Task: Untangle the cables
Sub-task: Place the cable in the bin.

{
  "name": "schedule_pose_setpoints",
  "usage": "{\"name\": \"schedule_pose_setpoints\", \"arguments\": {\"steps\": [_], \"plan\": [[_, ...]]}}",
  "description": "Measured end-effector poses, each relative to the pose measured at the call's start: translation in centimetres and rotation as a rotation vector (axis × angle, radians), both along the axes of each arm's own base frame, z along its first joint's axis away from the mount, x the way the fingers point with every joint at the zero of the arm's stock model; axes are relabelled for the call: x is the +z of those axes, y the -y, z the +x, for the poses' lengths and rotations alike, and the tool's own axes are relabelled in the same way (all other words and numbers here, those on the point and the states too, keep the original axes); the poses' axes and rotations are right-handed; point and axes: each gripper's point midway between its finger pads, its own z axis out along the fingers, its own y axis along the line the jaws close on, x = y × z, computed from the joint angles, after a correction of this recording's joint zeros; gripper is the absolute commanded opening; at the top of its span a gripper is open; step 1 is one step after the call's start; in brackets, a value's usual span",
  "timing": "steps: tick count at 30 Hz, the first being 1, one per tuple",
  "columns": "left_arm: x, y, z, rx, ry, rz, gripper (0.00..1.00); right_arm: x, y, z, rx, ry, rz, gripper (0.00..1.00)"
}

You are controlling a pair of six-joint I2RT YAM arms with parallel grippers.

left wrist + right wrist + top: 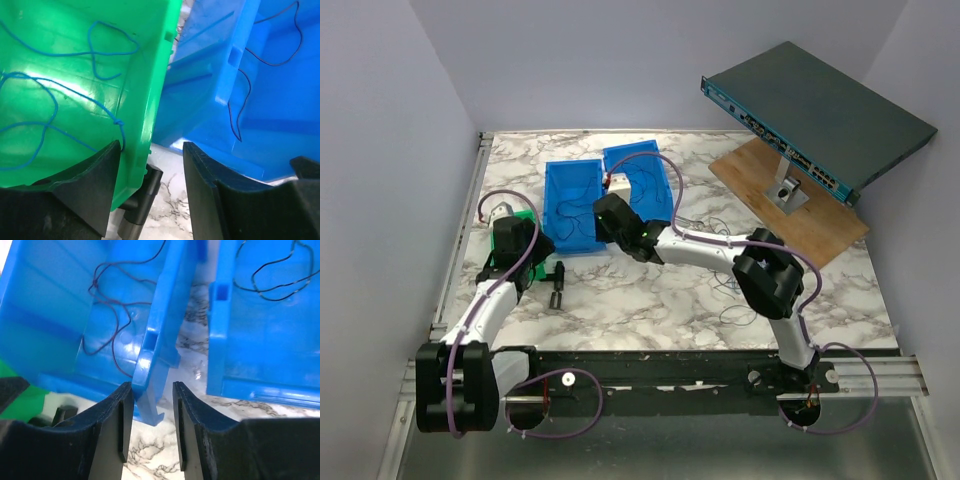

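Thin cables lie in three bins. A blue wire [95, 55] curls in the green bin [150, 90]. A dark reddish wire [115, 315] loops in the left blue bin [160, 320], and a black wire [275, 280] in the right blue bin [220, 340]. More thin wires [725, 290] lie loose on the marble. My left gripper [152, 150] is open astride the green bin's wall, one finger inside and one outside. My right gripper [152, 390] is open astride the left blue bin's corner wall, its left finger against it.
A tilted network switch [820, 120] stands on a wooden board [820, 215] at the back right. A small white block [618, 183] is part of my right arm, above its gripper. A black-handled object [558, 290] lies by the green bin [525, 217]. White walls enclose the table.
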Motion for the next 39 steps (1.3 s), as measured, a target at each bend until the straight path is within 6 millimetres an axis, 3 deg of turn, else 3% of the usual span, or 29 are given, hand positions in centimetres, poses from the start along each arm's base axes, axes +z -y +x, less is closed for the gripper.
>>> {"name": "schedule_pose_setpoints", "arguments": {"steps": [10,16,20,23,27,30,34,36,39], "plan": [[0.5,2.1,2.4,-0.115,0.006,-0.053,0.42,0.4,2.4,2.5,-0.077,0.035,-0.041,0.45],[0.9,2.7,4.3,-0.148,0.011,-0.076,0.42,0.3,4.0,3.7,-0.102,0.031,-0.070,0.73],[1.1,3.1,4.6,-0.161,0.022,-0.079,0.46,0.7,5.4,3.6,-0.104,0.030,-0.092,0.76],[1.3,3.7,4.7,-0.179,0.033,-0.080,0.53,2.4,7.2,2.9,-0.107,0.040,-0.088,0.77],[2.3,4.6,4.3,-0.208,0.063,-0.080,0.71,5.2,10.7,1.2,-0.126,0.057,-0.060,0.78],[4.5,5.2,3.0,-0.229,0.137,-0.072,0.81,5.8,15.3,0.4,-0.171,0.044,-0.047,0.78],[7.7,6.3,1.5,-0.259,0.240,-0.048,0.87,3.7,23.4,0.3,-0.308,-0.019,-0.060,0.82],[9.0,7.3,0.8,-0.284,0.279,-0.034,0.89,2.1,27.1,-0.7,-0.383,-0.057,-0.082,0.83],[10.1,9.6,-0.7,-0.345,0.317,-0.012,0.93,0.6,29.8,-2.5,-0.440,-0.097,-0.099,0.82]]}}
